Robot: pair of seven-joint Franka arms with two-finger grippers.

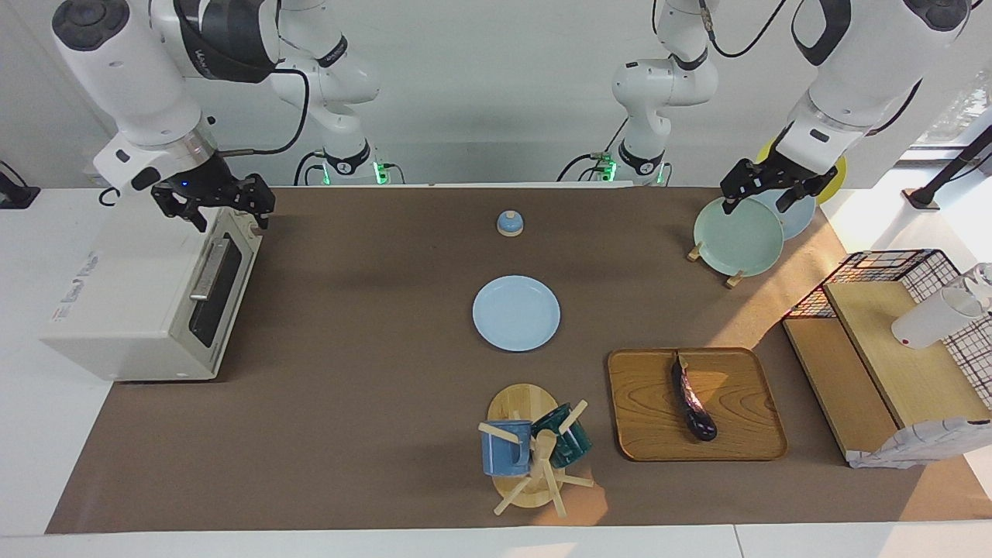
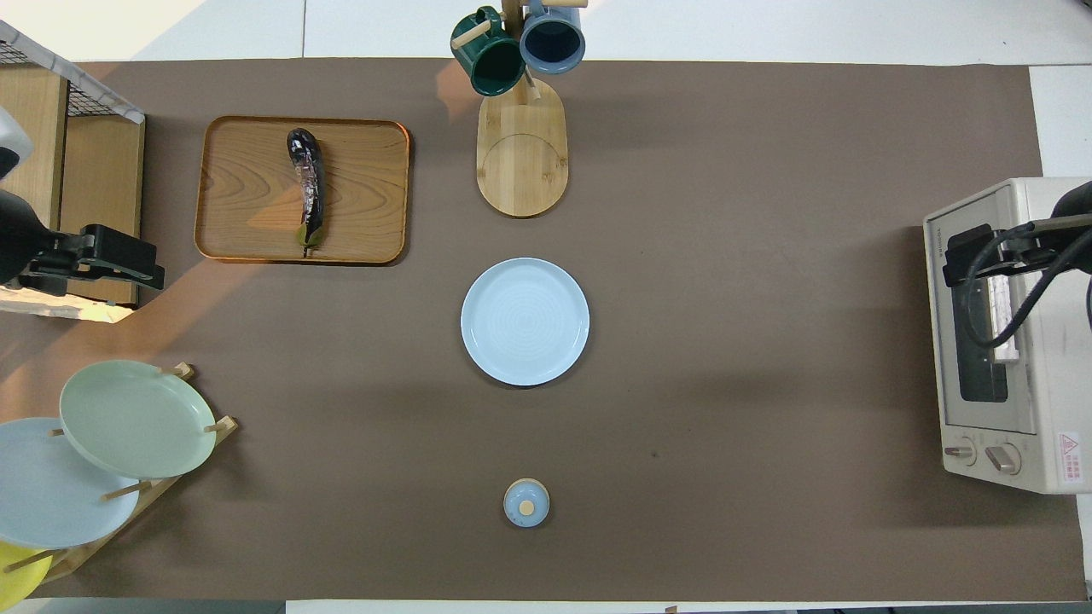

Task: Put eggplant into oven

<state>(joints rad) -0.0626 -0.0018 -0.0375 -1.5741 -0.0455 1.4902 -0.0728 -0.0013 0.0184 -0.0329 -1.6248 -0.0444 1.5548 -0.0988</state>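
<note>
Eggplant [image 1: 694, 403] flat on tray [image 1: 643, 418]; oven [image 1: 147, 302] shut.

You'll find the eggplant [image 1: 692, 398] on the tray [image 1: 643, 418] (well apart from both claws), the oven [image 1: 139, 310] under the right claw [image 1: 221, 208].

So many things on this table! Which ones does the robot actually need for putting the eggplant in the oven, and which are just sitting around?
Needed:
- eggplant, lying on the wooden tray
- oven, door shut

Just lying about:
- blue plate
- mug rack
- plate rack
- small bell
- wooden shelf
</note>
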